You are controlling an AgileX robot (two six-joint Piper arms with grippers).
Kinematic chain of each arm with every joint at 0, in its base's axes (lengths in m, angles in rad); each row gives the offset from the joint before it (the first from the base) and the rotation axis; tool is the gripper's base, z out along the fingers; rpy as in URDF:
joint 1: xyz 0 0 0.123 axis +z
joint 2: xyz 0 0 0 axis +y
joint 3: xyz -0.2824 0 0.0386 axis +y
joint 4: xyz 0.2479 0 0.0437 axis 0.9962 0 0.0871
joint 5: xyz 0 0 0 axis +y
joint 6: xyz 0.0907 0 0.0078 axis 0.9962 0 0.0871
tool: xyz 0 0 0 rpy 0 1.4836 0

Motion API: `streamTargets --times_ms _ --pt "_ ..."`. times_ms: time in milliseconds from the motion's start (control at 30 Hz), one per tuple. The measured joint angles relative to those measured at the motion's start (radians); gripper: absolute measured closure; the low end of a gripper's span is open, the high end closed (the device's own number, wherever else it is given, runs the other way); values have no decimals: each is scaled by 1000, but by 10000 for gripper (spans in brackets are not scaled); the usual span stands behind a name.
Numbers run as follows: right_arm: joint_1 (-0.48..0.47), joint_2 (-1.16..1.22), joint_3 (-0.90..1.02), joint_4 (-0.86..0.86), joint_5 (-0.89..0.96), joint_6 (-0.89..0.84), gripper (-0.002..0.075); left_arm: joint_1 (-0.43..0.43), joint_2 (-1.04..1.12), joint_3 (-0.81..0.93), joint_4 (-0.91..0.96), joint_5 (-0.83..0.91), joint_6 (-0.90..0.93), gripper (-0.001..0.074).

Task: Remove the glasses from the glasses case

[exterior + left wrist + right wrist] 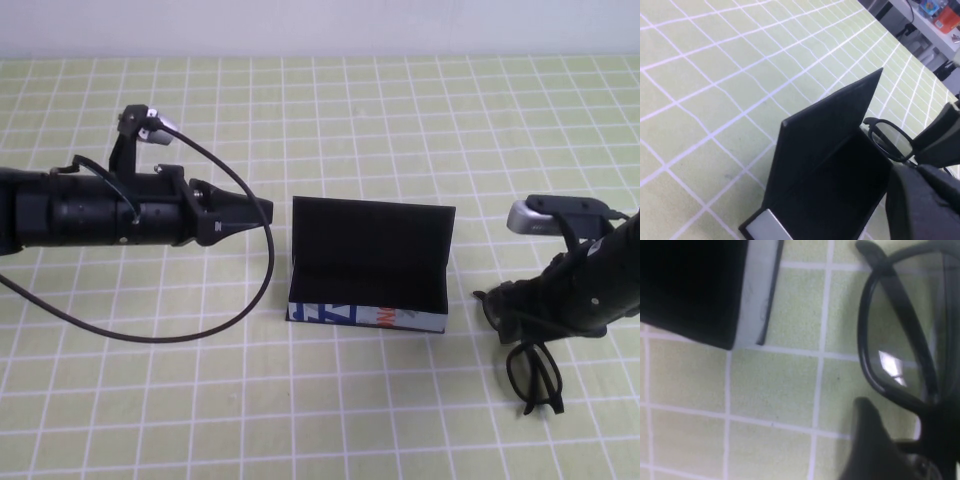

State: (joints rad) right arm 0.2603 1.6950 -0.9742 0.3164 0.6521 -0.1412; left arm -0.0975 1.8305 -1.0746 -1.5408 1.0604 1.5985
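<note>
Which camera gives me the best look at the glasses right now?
The right wrist view: one lens and its thick frame of the glasses fill it, lying on the table by the right gripper. The high view shows them small, lying under that gripper right of the open glasses case. The left wrist view catches one lens past the lid; the left gripper hovers left of the case.

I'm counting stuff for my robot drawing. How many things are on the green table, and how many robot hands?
Glasses: 1, the glasses, out of the case, on the table by the right end effector.
Cases: 1, the glasses case, open.
End effectors: 2, the right one and the left end effector, which hovers left of the case.
Total: 4
</note>
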Motion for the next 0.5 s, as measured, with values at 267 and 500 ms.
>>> streamTargets --times_ms 267,500 --pt "0 -230 -6 -4 112 48 446 0 -73 0 6 -97 -83 739" --pt "0 -625 14 -41 294 49 600 0 -381 90 21 -266 -114 739"
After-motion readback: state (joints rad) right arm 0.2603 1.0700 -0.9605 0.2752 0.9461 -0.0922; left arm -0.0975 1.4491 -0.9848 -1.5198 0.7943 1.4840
